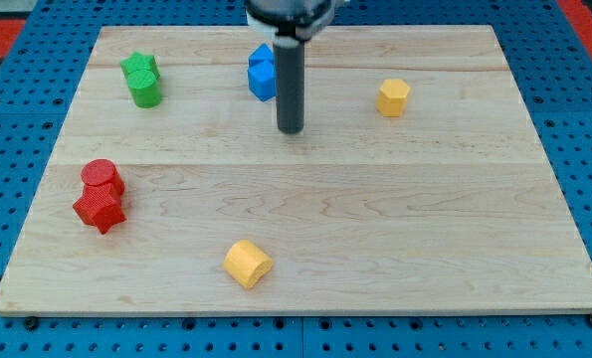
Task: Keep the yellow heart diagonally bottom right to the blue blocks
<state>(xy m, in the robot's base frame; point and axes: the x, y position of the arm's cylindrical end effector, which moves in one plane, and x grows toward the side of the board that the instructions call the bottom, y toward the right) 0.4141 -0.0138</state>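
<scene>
The yellow heart [248, 263] lies near the view's bottom, a little left of centre. Two blue blocks [262, 72] sit touching each other near the view's top centre, partly hidden behind the rod. My tip [291, 129] rests on the board just below and right of the blue blocks, close to them, and far above the yellow heart.
A yellow hexagonal block [393, 96] lies at the upper right. Two green blocks [141, 80] sit together at the upper left. A red cylinder [102, 176] and a red star-shaped block [99, 210] touch at the left. The wooden board [375, 229] lies on a blue pegboard.
</scene>
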